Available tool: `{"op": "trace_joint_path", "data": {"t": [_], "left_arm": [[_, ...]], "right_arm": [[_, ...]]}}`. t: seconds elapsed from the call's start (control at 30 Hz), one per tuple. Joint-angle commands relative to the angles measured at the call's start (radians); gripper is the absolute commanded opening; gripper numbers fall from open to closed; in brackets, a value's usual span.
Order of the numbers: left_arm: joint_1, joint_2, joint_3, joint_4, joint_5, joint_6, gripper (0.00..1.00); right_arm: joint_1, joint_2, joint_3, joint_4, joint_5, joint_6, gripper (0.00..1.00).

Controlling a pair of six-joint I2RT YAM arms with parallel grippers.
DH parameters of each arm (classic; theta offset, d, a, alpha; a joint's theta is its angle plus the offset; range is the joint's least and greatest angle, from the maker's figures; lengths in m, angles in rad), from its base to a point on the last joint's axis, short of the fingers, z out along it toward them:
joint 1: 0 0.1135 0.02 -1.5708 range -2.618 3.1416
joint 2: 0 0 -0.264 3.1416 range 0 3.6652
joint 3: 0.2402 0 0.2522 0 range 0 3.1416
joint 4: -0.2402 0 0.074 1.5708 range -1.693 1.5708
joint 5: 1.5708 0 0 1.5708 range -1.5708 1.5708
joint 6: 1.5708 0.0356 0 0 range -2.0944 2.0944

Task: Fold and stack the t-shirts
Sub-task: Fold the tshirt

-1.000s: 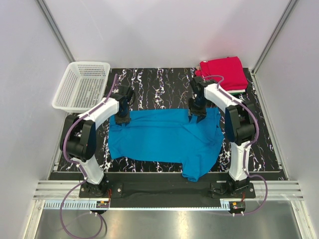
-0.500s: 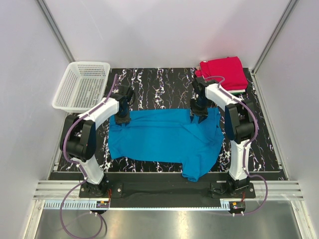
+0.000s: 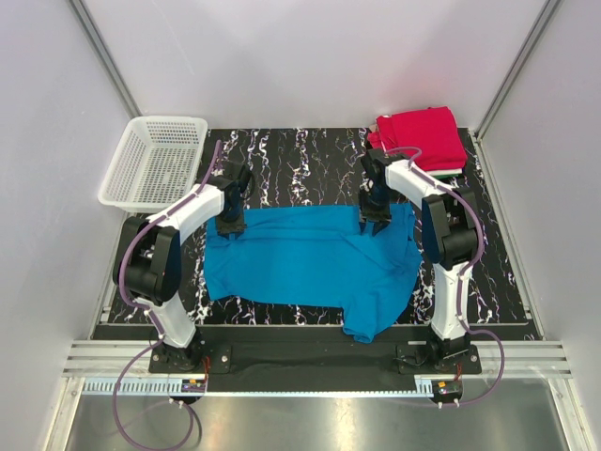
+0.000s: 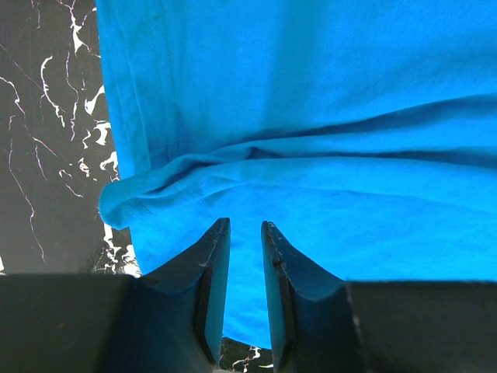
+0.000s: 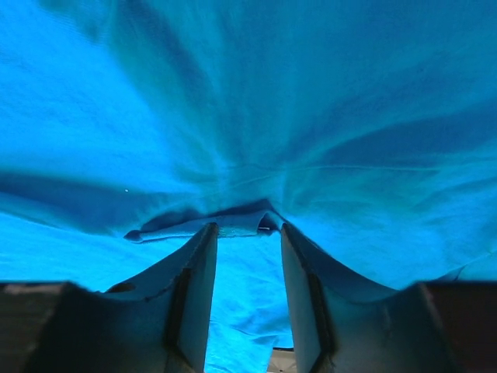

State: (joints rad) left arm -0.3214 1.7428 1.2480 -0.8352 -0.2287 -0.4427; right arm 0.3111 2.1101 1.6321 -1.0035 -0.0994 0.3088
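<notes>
**Right end effector narrows over the shirt's far edge**

Since a second ago the right arm has shifted a little at the blue t-shirt's (image 3: 310, 263) far-right edge, and the right end effector (image 3: 373, 224) has drawn its jaws closer. They still stand apart, with a small raised fold of blue cloth at the fingertips (image 5: 203, 233). The left arm and the shirt's outline have not changed.

The blue t-shirt lies spread and wrinkled. One flap on its near-right side reaches past the marbled area's near edge. At its far-left corner the left end effector (image 3: 230, 225) has its jaws partly open, with a fold of cloth just beyond them.

The black marbled surface (image 3: 300, 160) lies under the shirt. A white mesh basket (image 3: 120, 169) sits beyond the shirt's far-left corner. Beyond its far-right corner is a stack of folded t-shirts (image 3: 423, 136), red on top. The right arm crosses between that stack and the blue shirt.
</notes>
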Motion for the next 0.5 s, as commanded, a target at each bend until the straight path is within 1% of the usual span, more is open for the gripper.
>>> {"op": "trace_joint_path", "data": {"t": [0.0,0.1,0.3,0.4,0.47], "left_arm": [[0.004,-0.020,0.011,0.008,-0.011,-0.010,0.27],[0.004,-0.017,0.013,0.008,-0.011,-0.010,0.27],[0.004,-0.005,0.021,0.008,-0.011,-0.008,0.27],[0.004,0.003,0.027,0.010,-0.004,-0.011,0.27],[0.004,0.007,0.031,0.008,-0.003,-0.013,0.27]], "right_arm": [[-0.003,-0.002,-0.009,0.019,-0.022,-0.014,0.42],[-0.004,-0.010,-0.015,0.017,-0.020,-0.016,0.36],[-0.004,-0.030,-0.018,0.011,-0.022,-0.013,0.29],[-0.006,-0.039,-0.014,0.003,-0.019,-0.010,0.19],[-0.004,-0.050,-0.012,-0.006,-0.019,-0.007,0.08]]}}
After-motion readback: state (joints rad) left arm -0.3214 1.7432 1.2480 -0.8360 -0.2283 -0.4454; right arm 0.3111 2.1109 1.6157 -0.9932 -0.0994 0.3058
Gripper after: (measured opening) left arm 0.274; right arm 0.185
